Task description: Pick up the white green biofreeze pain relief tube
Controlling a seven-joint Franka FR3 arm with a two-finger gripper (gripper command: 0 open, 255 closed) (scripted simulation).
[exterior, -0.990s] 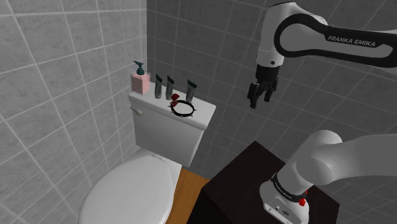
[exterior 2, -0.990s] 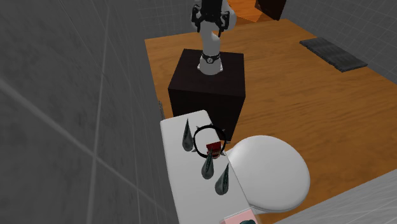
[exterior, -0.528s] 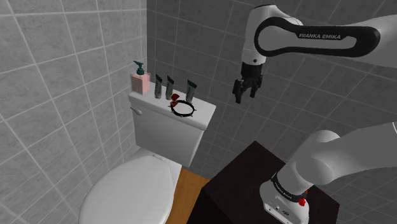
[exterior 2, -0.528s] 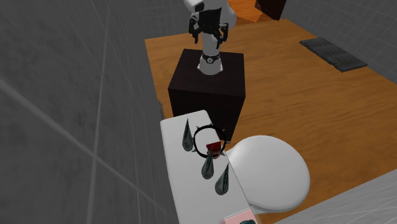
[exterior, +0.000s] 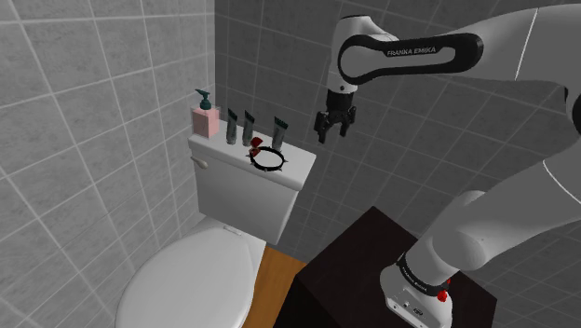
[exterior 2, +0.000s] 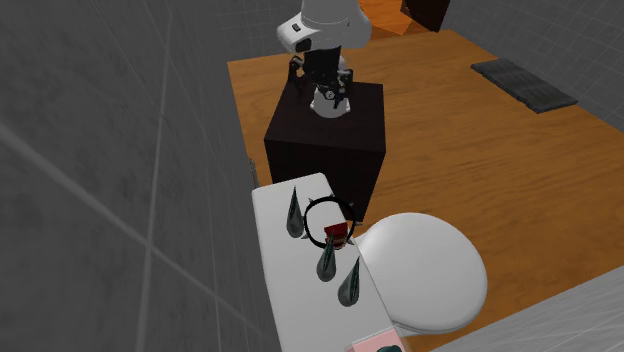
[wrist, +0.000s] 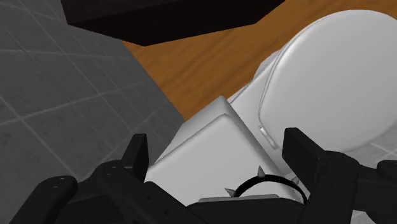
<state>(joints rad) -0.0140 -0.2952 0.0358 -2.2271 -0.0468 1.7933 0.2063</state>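
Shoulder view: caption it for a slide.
Open gripper hovers near the toilet tank, which carries three tubes, a spiked ring and a soap bottle.

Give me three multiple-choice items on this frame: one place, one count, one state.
1. Where does the pink soap dispenser stand?
A) on the toilet tank lid
B) on the floor
C) on the stand

2. How many tubes stand on the tank lid?
A) one
B) three
C) five

3. What is the gripper doing?
A) shut on a tube
B) resting on the toilet seat
C) open, in the air, holding nothing

Answers:
1 A: it stands at the lid's end, beside the tubes.
2 B: the shoulder view has three upright in a row.
3 C: the wrist view has its fingers apart with nothing between them.
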